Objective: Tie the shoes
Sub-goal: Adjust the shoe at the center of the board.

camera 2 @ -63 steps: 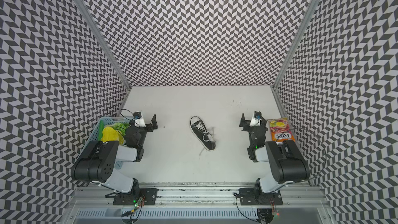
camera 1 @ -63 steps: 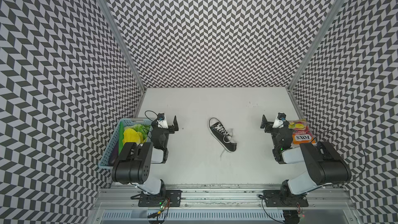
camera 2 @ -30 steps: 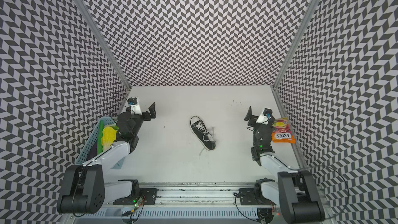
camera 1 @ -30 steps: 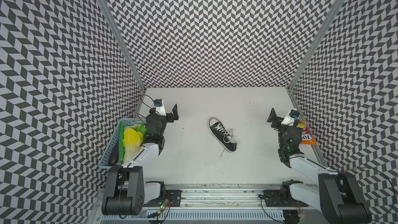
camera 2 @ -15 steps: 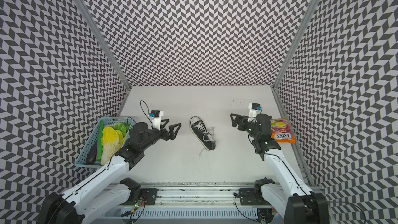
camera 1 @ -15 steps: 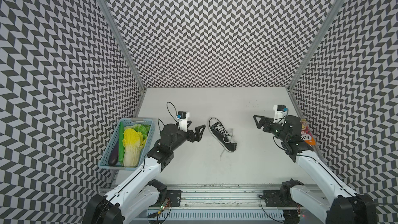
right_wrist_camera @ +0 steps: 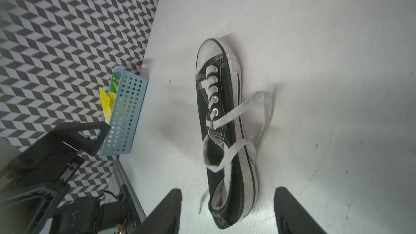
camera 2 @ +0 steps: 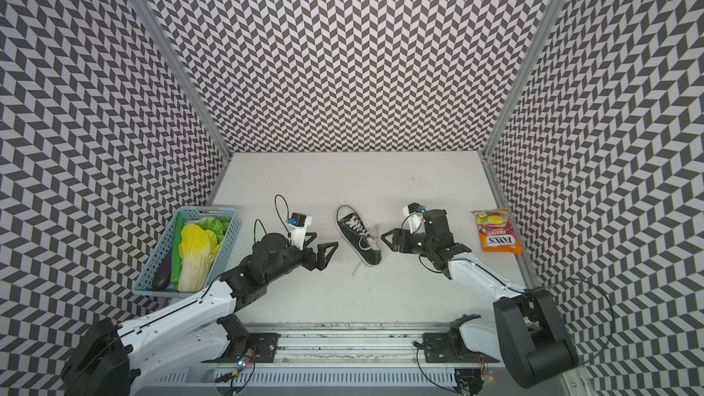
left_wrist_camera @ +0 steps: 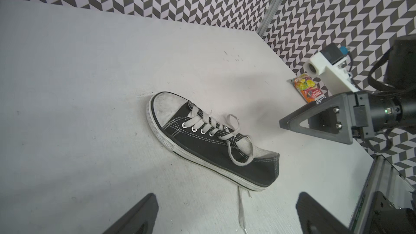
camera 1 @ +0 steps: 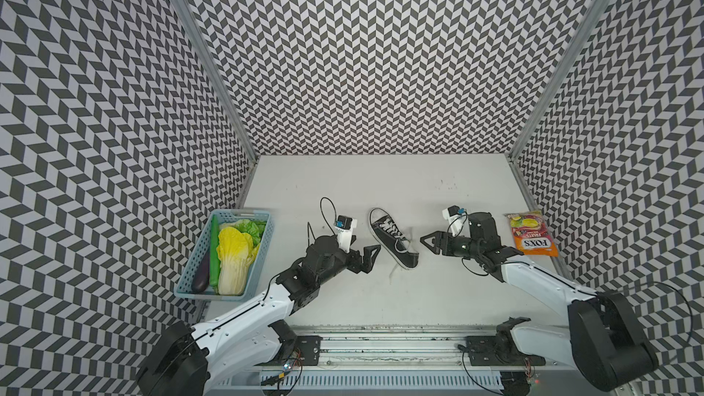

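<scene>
sneaker (camera 1: 392,238) mid-table, toe far-left, heel near; laces (right_wrist_camera: 234,111) loose, no bow | left gripper (camera 2: 322,247) just left, fingers wide, empty; right gripper (camera 1: 428,242) just right, fingers parted, empty | step: approach; next: each pinches one lace end

shoe (camera 1: 392,238) 1 | basket (camera 1: 244,212) 1 | snack bag (camera 1: 531,234) 1 | cucumber (camera 1: 214,253) 1 | eggplant (camera 1: 201,280) 1

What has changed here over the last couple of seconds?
The left gripper and right gripper swung in from the sides and now flank the black canvas sneaker, both open, holding nothing. The sneaker, blue plastic basket and orange snack packet stayed put.
</scene>
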Controlling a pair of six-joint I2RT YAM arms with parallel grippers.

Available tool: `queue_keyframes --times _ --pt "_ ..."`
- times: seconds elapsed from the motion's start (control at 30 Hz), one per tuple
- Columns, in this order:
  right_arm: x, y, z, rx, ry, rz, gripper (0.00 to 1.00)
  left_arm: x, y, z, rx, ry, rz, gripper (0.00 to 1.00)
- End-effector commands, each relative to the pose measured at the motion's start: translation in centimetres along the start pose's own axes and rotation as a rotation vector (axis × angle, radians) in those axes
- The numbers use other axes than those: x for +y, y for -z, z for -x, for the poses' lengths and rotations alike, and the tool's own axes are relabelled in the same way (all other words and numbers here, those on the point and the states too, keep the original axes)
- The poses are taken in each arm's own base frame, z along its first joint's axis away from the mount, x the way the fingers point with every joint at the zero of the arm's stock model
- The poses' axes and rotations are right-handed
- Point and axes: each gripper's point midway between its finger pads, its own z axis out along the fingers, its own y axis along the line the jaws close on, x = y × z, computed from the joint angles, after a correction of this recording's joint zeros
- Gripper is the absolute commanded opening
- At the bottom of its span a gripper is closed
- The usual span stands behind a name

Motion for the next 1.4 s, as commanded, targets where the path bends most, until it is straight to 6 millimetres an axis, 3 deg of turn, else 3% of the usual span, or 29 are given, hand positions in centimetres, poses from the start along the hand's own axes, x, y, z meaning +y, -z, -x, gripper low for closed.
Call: queue_keyframes --times 0.0,0.37,0.4,0.43,0.5,0.73,0.83,1.1,1.2,1.37 --pt "2.1 -1.6 0.5 0.040 0.020 0.092 0.60 -0.8 -0.5 0.3 -0.017 -0.005 -0.007 0.99" --pt "1.4 -5.5 -1.5 0.147 -0.039 0.093 0.45 -2.7 -2.6 -1.5 0.090 -0.154 -0.103 1.00" --pt "1.7 -6.5 -1.3 0.149 -0.040 0.094 0.45 -2.7 -2.7 -1.5 0.090 -0.160 -0.102 1.00" --pt "1.1 -9.0 -2.0 0.181 -0.055 0.077 0.43 -2.6 -2.7 -1.9 0.087 -0.162 -0.106 1.00" --pt "0.9 -10.0 -1.8 0.177 -0.057 0.069 0.39 -2.5 -2.7 -2.4 0.092 -0.159 -0.115 1.00" --pt "0.5 -10.1 -0.5 0.140 -0.048 0.023 0.41 -2.3 -2.2 -2.6 0.090 -0.153 -0.110 1.00" --pt "0.8 -9.6 0.1 0.116 -0.043 0.010 0.46 -2.1 -1.9 -2.6 0.085 -0.148 -0.096 1.00" --pt "1.7 -8.1 2.1 0.036 -0.034 -0.014 0.45 -1.1 -1.6 -2.8 0.075 -0.117 -0.066 1.00" --pt "1.7 -7.8 2.0 0.030 -0.034 -0.018 0.42 -0.9 -1.6 -3.0 0.081 -0.114 -0.059 1.00" --pt "1.1 -7.7 0.7 0.051 -0.056 -0.016 0.27 -0.5 -1.5 -3.3 0.086 -0.101 -0.047 1.00"
